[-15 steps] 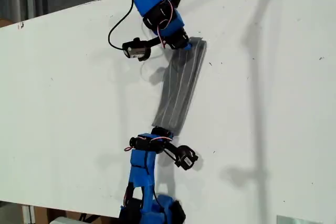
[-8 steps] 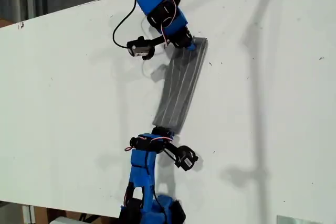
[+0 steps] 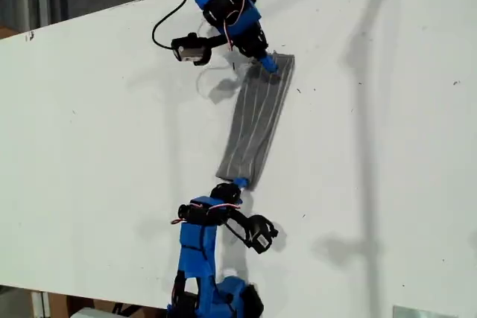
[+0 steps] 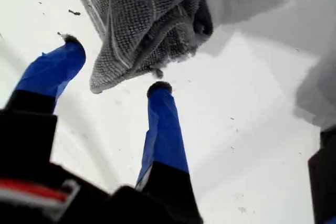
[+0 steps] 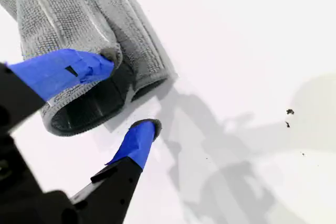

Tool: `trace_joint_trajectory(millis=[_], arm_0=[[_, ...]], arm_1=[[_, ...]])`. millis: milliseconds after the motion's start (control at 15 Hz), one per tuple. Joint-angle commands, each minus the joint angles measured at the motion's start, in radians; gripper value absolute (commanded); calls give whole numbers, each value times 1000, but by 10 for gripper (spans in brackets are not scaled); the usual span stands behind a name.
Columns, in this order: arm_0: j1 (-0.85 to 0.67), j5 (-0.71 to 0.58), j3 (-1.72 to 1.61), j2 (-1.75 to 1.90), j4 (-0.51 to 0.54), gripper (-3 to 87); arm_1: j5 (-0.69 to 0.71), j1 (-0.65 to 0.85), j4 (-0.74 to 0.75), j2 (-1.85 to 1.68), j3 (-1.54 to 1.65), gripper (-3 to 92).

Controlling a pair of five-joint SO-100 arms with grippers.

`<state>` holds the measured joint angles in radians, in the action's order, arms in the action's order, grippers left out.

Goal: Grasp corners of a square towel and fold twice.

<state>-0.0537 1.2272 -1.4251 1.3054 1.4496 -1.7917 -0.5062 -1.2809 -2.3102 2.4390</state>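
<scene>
While both hands sit open, my first hand (image 4: 113, 66) and my second hand (image 5: 128, 95) hold nothing, so the folded towel (image 3: 257, 121) could flop open on the table (image 3: 97, 124).

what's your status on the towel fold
My first hand open, tips just short of the towel end. My second hand open, one finger on its fold. Nothing in the way.

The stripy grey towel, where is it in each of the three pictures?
Exterior view: the towel lies as a long folded strip in the middle of the white table, between the two arms.
First wrist view: its bunched end sits just past my first gripper.
Second wrist view: its folded end is at my second gripper.
Shared landmark: the white stripes.
</scene>
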Motion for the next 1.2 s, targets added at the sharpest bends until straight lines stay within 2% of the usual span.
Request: trace_joint_trajectory(millis=[0, 133, 333, 400, 667, 867, 933, 1000, 1067, 1133], arm_0=[[-20, 5, -69, 155, -14, 224], [-49, 20, -261, 356, -31, 224], [-81, 61, -649, 739, -184, 221], [-75, 77, -712, 787, -207, 220], [-48, 118, -857, 859, -296, 220], [-48, 179, -1120, 1120, -374, 217], [-44, 207, -1193, 1223, -373, 216], [-37, 233, -1241, 1285, -364, 215], [-31, 252, -1272, 1304, -362, 215], [-31, 259, -1301, 1316, -368, 215]], arm_1=[[-32, -21, -69, -150, 9, 274], [-52, -41, -63, -204, 48, 277], [-61, -46, 97, -167, 150, 283], [-78, -44, 138, -127, 184, 289], [-81, -25, 296, 192, 166, 296], [-58, -18, 419, 391, 123, 280], [-6, -2, 486, 428, 110, 271], [35, 17, 554, 471, 97, 253], [52, 32, 588, 515, 80, 195], [57, 41, 612, 549, 66, 68]])
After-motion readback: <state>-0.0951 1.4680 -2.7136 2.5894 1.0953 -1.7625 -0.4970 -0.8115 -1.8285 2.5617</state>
